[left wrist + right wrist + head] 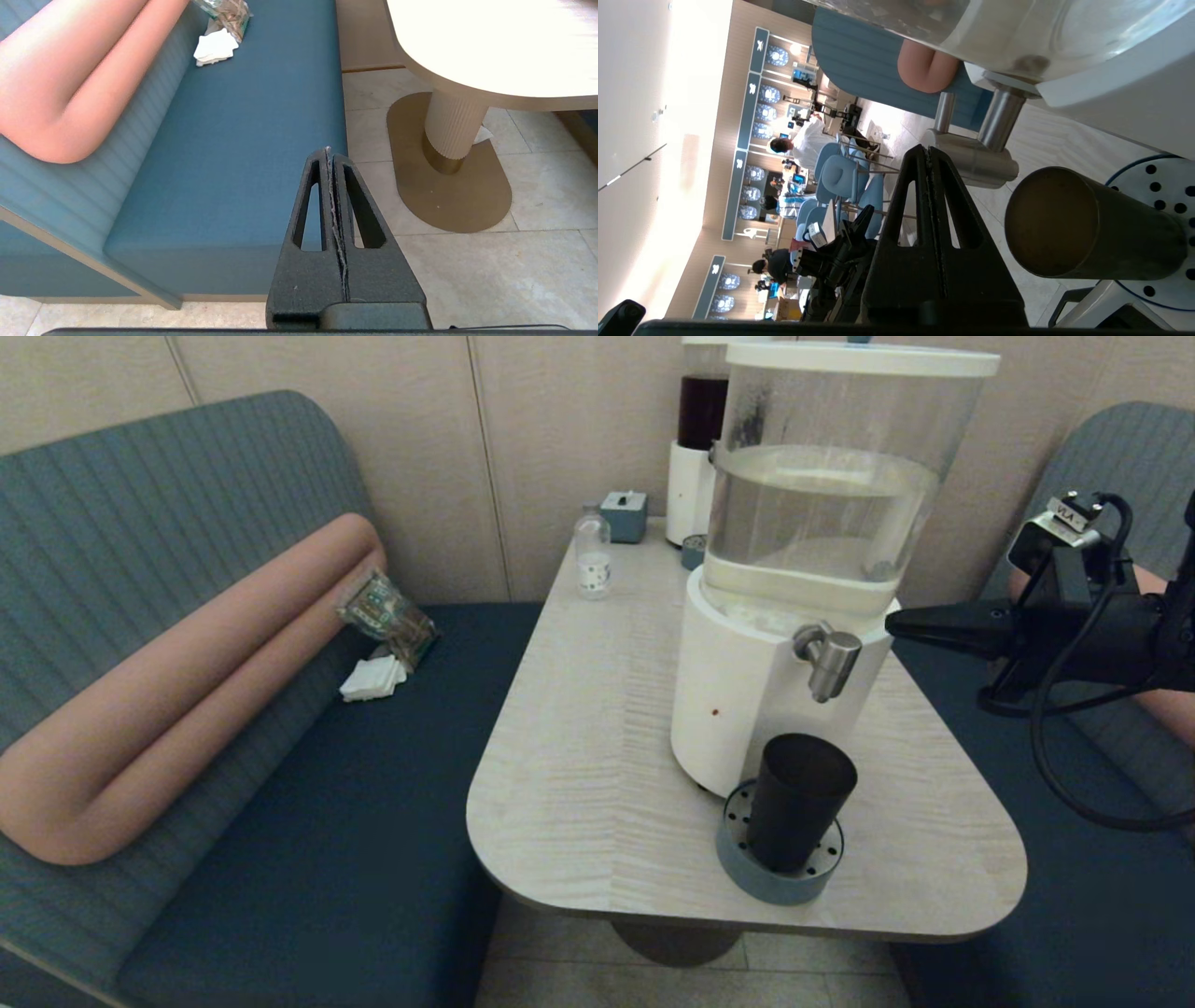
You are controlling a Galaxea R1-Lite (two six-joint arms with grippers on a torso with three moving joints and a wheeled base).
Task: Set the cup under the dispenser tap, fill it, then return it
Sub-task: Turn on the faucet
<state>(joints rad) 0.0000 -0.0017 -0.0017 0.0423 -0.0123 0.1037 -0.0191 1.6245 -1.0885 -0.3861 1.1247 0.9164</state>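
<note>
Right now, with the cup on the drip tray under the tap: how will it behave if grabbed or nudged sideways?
The cup looks like thin plastic, so probably light and slightly squeezable. It is tall for its narrow base on the perforated drip tray, so a high sideways nudge may tip it. Its smooth tapered wall could slip upward from a loose grip. Whether it holds water cannot be told.

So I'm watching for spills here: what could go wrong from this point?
The right claw, shut, is level with the dispenser tap, beside it; a clumsy push could knock the tap askew or miss it.
The cup stands on the perforated blue drip tray near the table's front edge, so a bump could tip it off.
The left claw hangs shut beside the table.
</note>
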